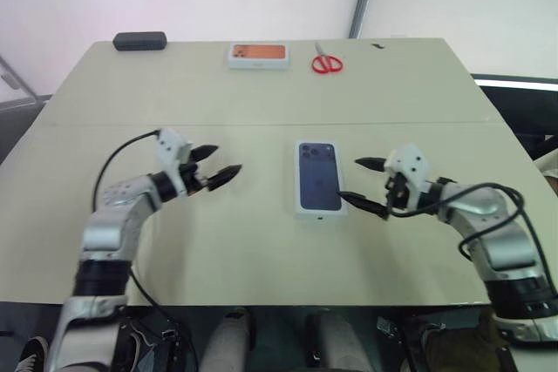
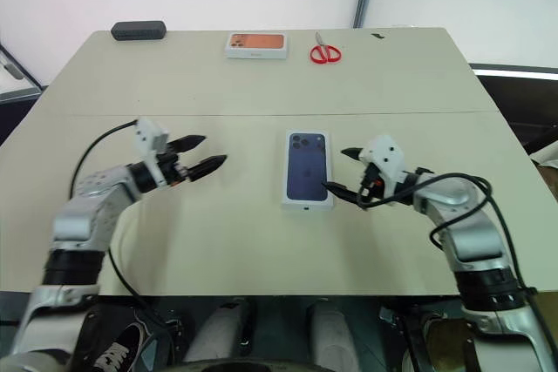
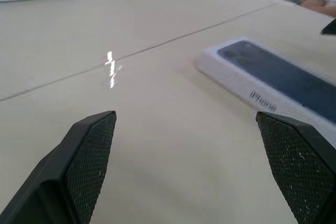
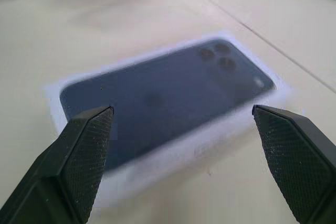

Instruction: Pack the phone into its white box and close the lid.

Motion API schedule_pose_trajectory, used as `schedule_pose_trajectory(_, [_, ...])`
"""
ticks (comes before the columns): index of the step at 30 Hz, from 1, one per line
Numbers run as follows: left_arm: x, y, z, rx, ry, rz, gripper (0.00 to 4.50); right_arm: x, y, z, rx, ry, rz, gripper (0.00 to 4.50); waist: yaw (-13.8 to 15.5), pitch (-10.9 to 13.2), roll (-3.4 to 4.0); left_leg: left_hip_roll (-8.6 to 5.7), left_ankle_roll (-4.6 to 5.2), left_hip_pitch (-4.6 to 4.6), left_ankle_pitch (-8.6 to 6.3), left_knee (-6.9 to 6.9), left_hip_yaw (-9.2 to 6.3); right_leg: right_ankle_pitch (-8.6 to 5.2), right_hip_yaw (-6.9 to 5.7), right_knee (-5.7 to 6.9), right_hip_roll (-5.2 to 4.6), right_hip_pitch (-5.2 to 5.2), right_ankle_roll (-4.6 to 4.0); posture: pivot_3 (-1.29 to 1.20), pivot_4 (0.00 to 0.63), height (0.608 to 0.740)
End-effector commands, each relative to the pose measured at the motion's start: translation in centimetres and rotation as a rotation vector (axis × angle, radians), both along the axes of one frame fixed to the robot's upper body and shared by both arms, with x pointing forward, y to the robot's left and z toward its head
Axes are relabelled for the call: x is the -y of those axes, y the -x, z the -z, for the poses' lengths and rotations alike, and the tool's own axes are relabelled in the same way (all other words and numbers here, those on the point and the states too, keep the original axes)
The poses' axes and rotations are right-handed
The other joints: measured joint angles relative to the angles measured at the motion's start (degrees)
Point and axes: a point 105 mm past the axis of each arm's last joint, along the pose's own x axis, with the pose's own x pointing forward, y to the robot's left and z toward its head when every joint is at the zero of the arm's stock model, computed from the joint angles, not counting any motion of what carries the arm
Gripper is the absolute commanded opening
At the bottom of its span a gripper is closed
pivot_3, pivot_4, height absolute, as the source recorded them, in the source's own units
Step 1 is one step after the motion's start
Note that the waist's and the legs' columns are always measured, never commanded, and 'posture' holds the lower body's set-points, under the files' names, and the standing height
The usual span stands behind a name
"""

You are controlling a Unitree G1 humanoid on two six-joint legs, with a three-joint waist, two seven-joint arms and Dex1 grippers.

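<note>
A closed white box lies flat at the table's middle, and its lid (image 1: pixel 317 176) faces up with a dark blue phone picture on it. The phone itself is hidden. My left gripper (image 1: pixel 227 160) hovers well to the left of the box, open and empty, pointing toward it. My right gripper (image 1: pixel 349 179) is open just off the box's right edge, with the lower fingertip close to the lid's side. In the right wrist view the lid (image 4: pixel 168 93) lies beyond the spread black fingers (image 4: pixel 84 150). In the left wrist view its side (image 3: pixel 278 72) reads "iPhone".
At the table's far edge sit a white box with an orange picture (image 1: pixel 258 55), red scissors (image 1: pixel 327 63) and a dark oblong case (image 1: pixel 139 41). A seam (image 1: pixel 261 124) runs across the cream table top.
</note>
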Motion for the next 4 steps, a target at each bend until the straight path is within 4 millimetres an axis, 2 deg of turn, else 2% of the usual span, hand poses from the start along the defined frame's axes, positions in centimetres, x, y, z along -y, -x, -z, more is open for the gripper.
schedule_pose_trajectory(1, [-2.1,1.4,0.1,0.013,-0.039,-0.017,4.50,0.6,1.0,-1.6,0.045,-0.007,-0.030,4.42,0.1,0.0,0.01,0.01,0.00,0.00,0.00,0.01,0.00,0.00,0.00,0.00,0.00,0.00,0.00,0.00,0.150,0.740])
schedule_pose_trajectory(4, [-3.5,2.5,1.4,-0.029,-0.054,-0.041,4.50,1.5,1.5,-1.2,0.026,0.013,-0.021,4.42,0.3,0.0,0.01,0.06,0.00,0.01,0.00,0.04,-0.01,-0.01,0.00,-0.01,-0.04,0.05,-0.02,0.00,0.150,0.740])
